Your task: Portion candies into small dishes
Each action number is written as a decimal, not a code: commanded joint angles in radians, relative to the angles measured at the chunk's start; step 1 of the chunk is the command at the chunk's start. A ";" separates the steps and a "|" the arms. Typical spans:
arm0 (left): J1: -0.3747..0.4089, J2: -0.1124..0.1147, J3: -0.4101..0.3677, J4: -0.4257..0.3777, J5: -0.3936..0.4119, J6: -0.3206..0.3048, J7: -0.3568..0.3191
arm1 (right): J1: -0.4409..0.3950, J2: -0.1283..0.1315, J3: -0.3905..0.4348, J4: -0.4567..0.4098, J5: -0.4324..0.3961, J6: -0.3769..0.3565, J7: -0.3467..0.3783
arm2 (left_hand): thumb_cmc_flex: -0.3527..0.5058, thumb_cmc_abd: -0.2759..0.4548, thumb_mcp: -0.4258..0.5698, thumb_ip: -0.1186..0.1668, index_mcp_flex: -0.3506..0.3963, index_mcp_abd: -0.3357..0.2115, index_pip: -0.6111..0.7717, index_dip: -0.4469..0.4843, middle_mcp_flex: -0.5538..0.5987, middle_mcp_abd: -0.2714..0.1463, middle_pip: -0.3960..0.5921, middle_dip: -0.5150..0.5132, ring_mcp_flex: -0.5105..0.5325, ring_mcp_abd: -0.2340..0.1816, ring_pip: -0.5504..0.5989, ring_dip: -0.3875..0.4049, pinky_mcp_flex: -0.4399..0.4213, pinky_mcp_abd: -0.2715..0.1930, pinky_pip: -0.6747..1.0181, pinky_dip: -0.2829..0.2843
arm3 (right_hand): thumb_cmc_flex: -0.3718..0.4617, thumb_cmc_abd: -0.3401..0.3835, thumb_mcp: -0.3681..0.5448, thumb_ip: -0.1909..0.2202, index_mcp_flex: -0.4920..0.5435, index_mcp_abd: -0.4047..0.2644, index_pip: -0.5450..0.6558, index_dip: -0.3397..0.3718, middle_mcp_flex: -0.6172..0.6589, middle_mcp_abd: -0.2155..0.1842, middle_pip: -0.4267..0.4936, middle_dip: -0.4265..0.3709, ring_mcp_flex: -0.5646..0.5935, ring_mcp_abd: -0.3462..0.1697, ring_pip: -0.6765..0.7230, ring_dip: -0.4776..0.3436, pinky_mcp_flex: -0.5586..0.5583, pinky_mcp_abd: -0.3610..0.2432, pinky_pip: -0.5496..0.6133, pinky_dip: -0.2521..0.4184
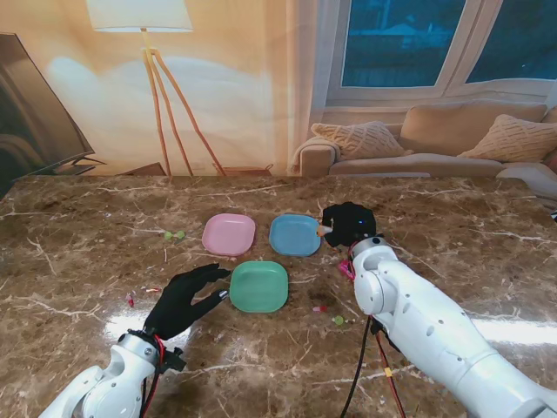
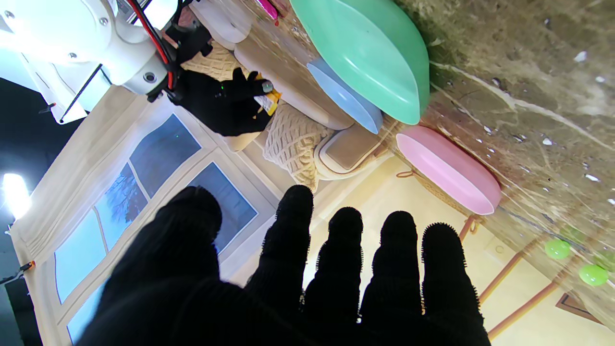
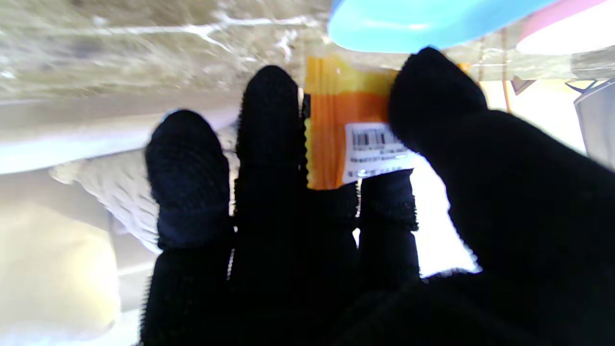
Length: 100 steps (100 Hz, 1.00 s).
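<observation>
Three small dishes sit mid-table: a pink dish, a blue dish and a green dish nearer to me. My right hand hovers at the blue dish's right rim, shut on an orange wrapped candy with a barcode label, pinched between thumb and fingers. My left hand is open with fingers spread, just left of the green dish, holding nothing. The left wrist view shows the green dish, blue dish, pink dish and the right hand with the candy.
Loose candies lie scattered: two green ones left of the pink dish, a pink one by my right wrist, a red one and a green one nearer to me, small red bits at left. Cables hang by the right arm.
</observation>
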 commanded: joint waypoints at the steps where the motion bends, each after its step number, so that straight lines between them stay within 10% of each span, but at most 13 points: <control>1: 0.009 0.000 -0.001 0.002 0.000 0.002 0.002 | 0.028 -0.024 -0.013 -0.017 0.002 0.009 0.012 | 0.008 0.034 -0.022 -0.025 -0.002 -0.017 0.006 0.014 -0.032 0.001 -0.010 -0.016 -0.011 -0.022 -0.023 -0.009 -0.008 -0.009 -0.014 -0.005 | 0.023 0.108 0.063 0.062 0.048 -0.089 0.064 0.009 0.053 -0.003 0.041 0.017 0.057 0.011 -0.004 0.005 -0.019 -0.024 0.066 0.034; 100: 0.038 0.005 -0.037 -0.023 -0.006 0.018 -0.029 | 0.270 -0.170 -0.336 0.340 0.179 0.003 0.008 | 0.008 0.035 -0.023 -0.025 -0.006 -0.018 0.003 0.014 -0.032 0.003 -0.011 -0.015 -0.011 -0.021 -0.022 -0.009 -0.008 -0.011 -0.013 -0.005 | -0.032 0.170 -0.024 0.052 -0.102 -0.031 -0.013 -0.051 -0.111 -0.026 -0.024 0.026 -0.152 -0.018 -0.020 0.004 -0.190 -0.046 0.028 0.027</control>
